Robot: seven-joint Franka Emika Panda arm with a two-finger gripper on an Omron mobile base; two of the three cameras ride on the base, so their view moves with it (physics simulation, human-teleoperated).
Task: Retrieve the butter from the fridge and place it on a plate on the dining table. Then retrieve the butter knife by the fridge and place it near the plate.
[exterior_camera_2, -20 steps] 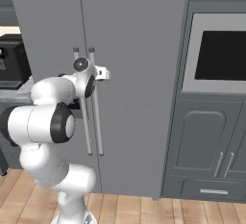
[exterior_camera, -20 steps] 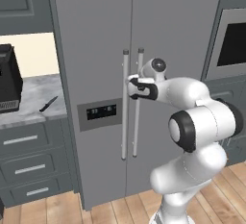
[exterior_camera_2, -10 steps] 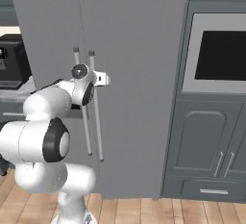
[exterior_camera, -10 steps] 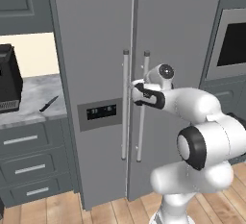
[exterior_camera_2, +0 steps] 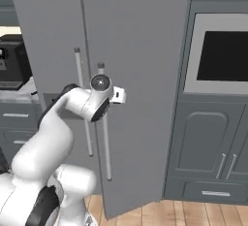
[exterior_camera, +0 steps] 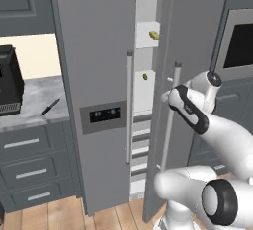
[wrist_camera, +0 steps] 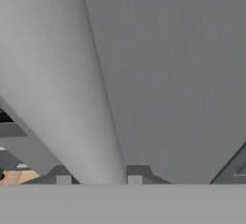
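Observation:
The fridge (exterior_camera: 99,66) stands with its right door (exterior_camera: 197,36) swung partly out. My gripper (exterior_camera: 169,95) is shut on that door's long silver handle (exterior_camera: 170,120). In the hand view the handle (wrist_camera: 91,98) runs as a thick grey bar between my fingertips (wrist_camera: 137,174). In the right base view my gripper (exterior_camera_2: 115,95) holds the same handle (exterior_camera_2: 104,137). Through the gap I see white inner shelves with the small yellow butter (exterior_camera: 154,35) high up. A tinier olive-green lump (exterior_camera: 145,76) sits on a lower shelf. The dark butter knife (exterior_camera: 51,106) lies on the marble counter left of the fridge. The plate and the dining table are out of view.
A black appliance (exterior_camera: 9,83) stands on the small marble counter (exterior_camera: 29,100) above grey drawers (exterior_camera: 29,170). A built-in oven (exterior_camera_2: 220,55) and dark grey cabinets (exterior_camera_2: 203,157) flank the fridge on the right. The left fridge door carries a dark control panel (exterior_camera: 105,115).
The right fridge door has swung from closed to partly open, pulled by my gripper on its handle, and the inner shelves now show. My arm has drawn back toward the base.

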